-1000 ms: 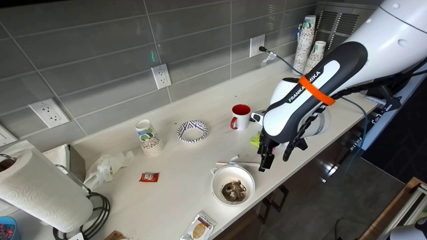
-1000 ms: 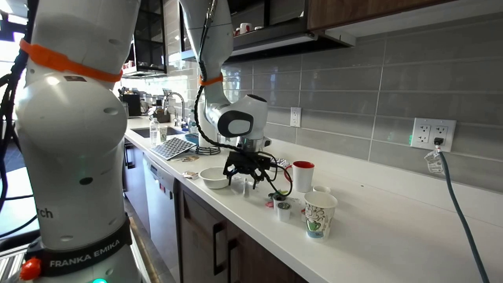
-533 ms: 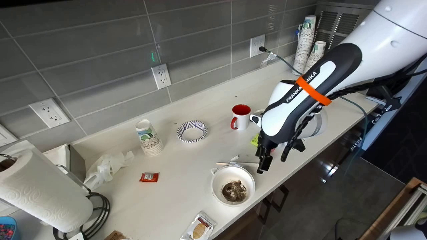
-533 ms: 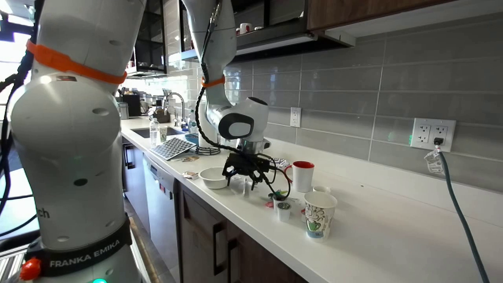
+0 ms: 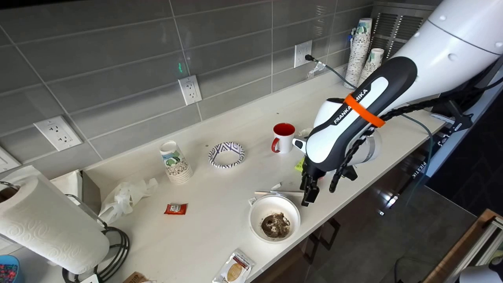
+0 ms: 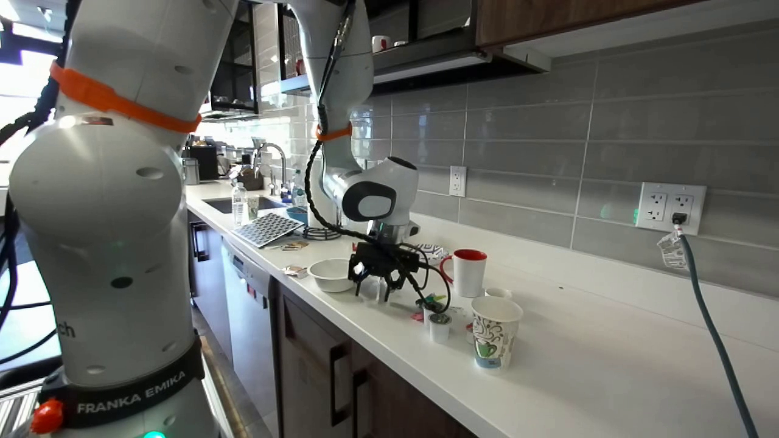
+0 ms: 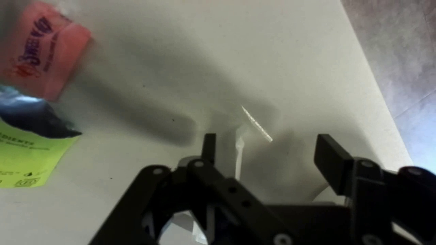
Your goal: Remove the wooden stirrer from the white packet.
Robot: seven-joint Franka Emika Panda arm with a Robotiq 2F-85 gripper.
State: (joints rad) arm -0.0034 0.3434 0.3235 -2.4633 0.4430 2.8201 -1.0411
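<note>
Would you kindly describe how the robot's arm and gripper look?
The arm is white and rounded, with black panels, pale "FRANKA EMIKA" lettering, orange straps and a black braided cable along it. The gripper is black, with two fingers ending in squared tips, and round bolt heads showing.

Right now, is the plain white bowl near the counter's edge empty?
No, dark brown contents lie inside the plain white bowl in an exterior view.

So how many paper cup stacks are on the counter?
3 visible, all in an exterior view: a near stack beside the crumpled white plastic, plus a tall stack and a shorter stack side by side at the far end of the counter. The arm may hide others.
</note>
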